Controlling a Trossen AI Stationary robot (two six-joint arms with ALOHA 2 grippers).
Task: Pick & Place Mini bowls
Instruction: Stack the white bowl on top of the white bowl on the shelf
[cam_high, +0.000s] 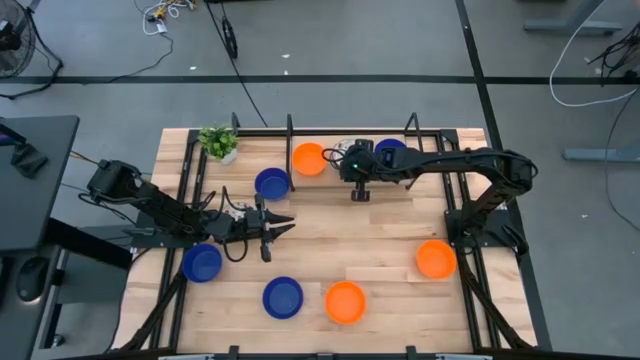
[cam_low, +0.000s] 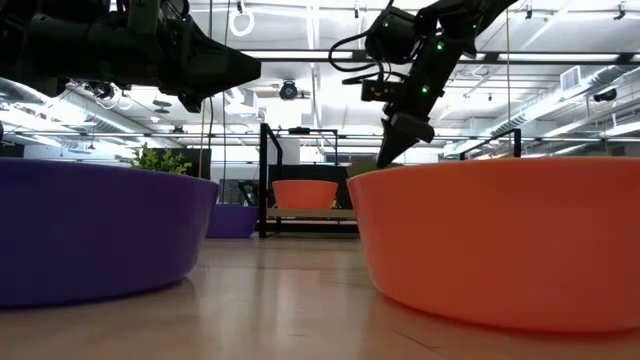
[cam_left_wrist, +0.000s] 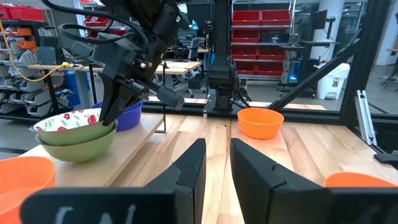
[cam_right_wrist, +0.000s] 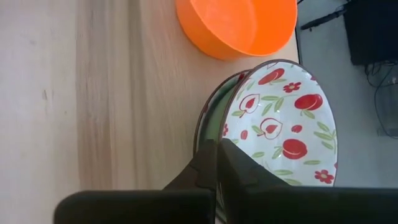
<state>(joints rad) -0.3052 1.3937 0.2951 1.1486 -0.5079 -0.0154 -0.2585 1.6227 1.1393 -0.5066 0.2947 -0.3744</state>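
Right gripper (cam_right_wrist: 214, 163), jaws pinching the thin rim of the fruit-patterned mini bowl (cam_right_wrist: 283, 124) upper centre — rigid, light, glossy, probably slippery; left gripper (cam_high: 283, 226) idling, jaws slightly parted, empty.

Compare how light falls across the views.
Low view: ceiling strip lights backlight the left arm and right arm into silhouettes; the table shows sheen between the blue bowl and orange bowl. High view: even light, no glare. Right wrist view: the floral bowl is evenly lit.

The right pincer (cam_high: 359, 190) points down, its fingers pinched on the patterned bowl's (cam_right_wrist: 283, 124) rim; the left pincer (cam_high: 283, 225) hovers slightly parted, well apart from that bowl.
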